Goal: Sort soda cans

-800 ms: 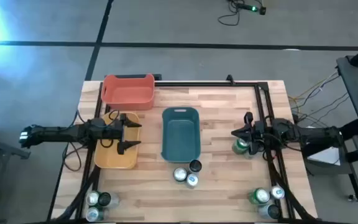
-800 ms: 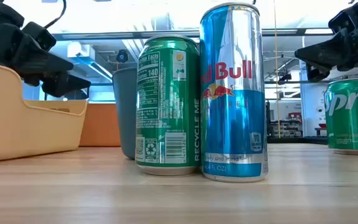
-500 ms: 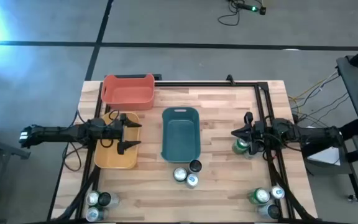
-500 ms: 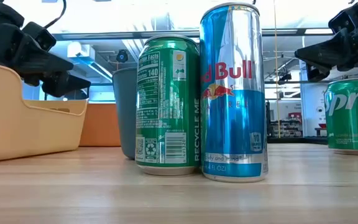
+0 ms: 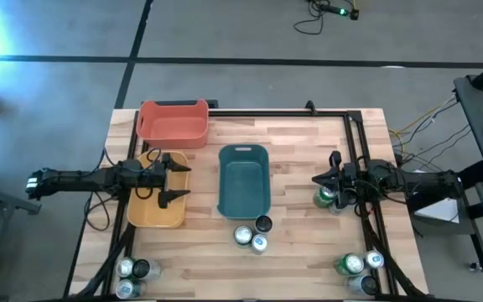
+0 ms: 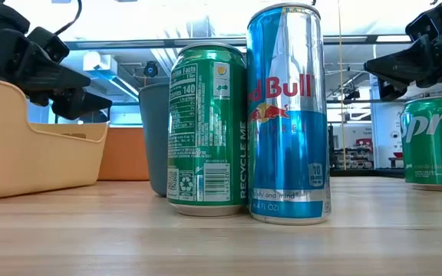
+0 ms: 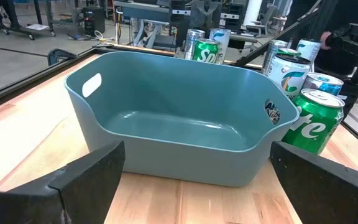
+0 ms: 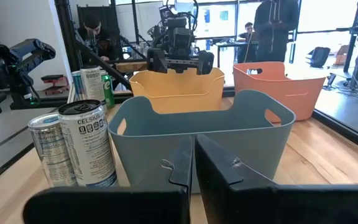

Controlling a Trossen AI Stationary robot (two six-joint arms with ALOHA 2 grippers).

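Left claw (image 5: pixel 173 179) hangs over the yellow tub (image 5: pixel 157 214), fingers spread wide, holding nothing. Right claw (image 5: pixel 329 178) sits at the right side of the desk (image 5: pixel 309 252), just above a green can (image 5: pixel 323 198); its wrist view shows the two fingers pressed together, nothing between them.

Cans are all on the desk, none in a tub:
- three in the middle, just past the near end of the teal tub (image 5: pixel 244 168): green can (image 6: pixel 207 130), blue can (image 6: pixel 288 115), and a white one (image 5: pixel 263 223) with a black top
- cluster at the near left corner (image 5: pixel 130 273)
- cluster at the near right corner (image 5: pixel 357 267)
- the green one under the right claw, with what looks like a second can touching it

Red tub (image 5: pixel 173 120) at the far left, yellow nearer, teal in the centre. All look empty.

Step, as I read it: sorting not begun; arms poised before the first pick. The right claw is best placed for it.

Next move calls for: part the right fingers, drop around the green can's body, close, lift clear of its neighbour, carry to a tub. Which colour goes to which tub can't be told from here. Watch the neighbour can; easy to knock over on descent.
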